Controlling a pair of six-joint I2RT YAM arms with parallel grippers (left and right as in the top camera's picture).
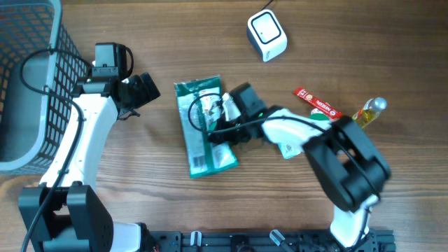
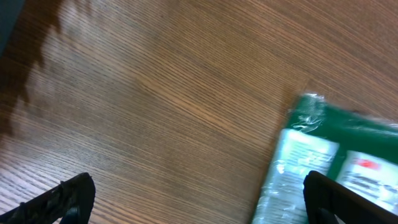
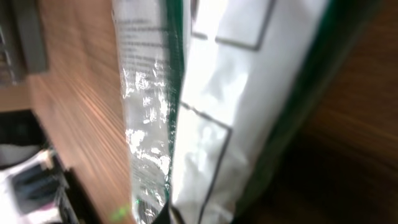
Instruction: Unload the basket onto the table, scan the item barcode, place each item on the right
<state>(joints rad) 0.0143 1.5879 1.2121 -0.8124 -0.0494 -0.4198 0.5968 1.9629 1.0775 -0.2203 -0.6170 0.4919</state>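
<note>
Overhead, the green packet (image 1: 203, 147) lies near the middle of the worktop (image 1: 350, 42). Its long axis runs from the far side toward my base, leaning a little, so the near end sits further to my right than the far end. My right pincer (image 1: 225, 110) is at the packet's right edge, about midway along it, closed down tight on that thin edge. In my right wrist view the packet (image 3: 236, 93) fills the middle of the picture, its white label panels and shiny film stretching away from my fingers, too blurred to read any print.

My left pincer (image 1: 145, 89) hangs off the packet's left side, apart from it, spread wide with nothing between the fingers. In my left wrist view the two dark fingertips (image 2: 62, 199) sit at the bottom corners, the left one over bare wood, the right one overlapping the packet, and one corner of the packet (image 2: 323, 162) shows at the right.

A white scanner (image 1: 267, 35) stands at the far side, well apart from the packet.
</note>
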